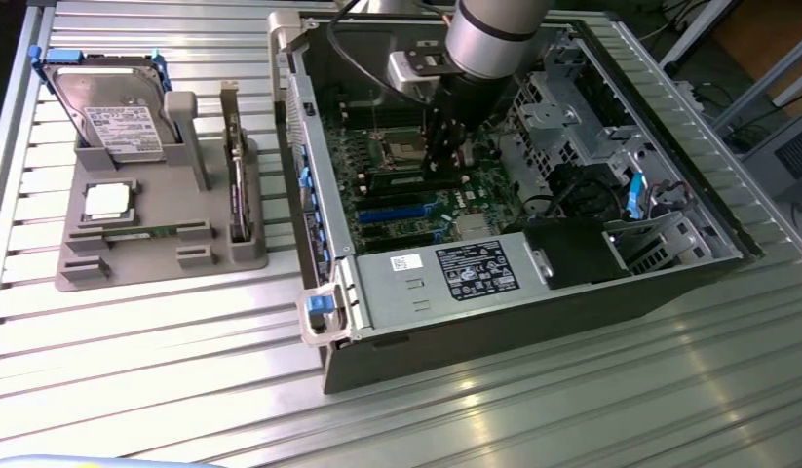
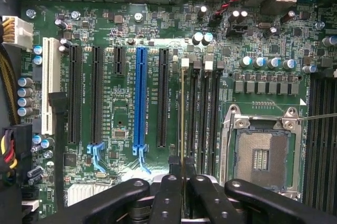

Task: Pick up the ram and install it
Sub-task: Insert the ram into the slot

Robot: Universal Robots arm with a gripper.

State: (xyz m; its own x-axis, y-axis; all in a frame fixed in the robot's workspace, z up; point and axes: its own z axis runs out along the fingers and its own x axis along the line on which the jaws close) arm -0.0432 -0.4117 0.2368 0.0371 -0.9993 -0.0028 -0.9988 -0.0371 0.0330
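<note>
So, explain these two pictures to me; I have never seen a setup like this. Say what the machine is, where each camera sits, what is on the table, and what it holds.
The machine is a single robot arm reaching down into an open computer case lying on a slatted metal table. The exterior view is taken from a camera off the arm. The wrist view comes from a camera on the arm's wrist, looking past its tool at the green motherboard. The tool is shut on the ram, seen edge-on as a thin strip over the memory slots beside the empty processor socket. On the table, at the exterior view's left, a grey holder carries a hard drive and a square processor chip.
</note>
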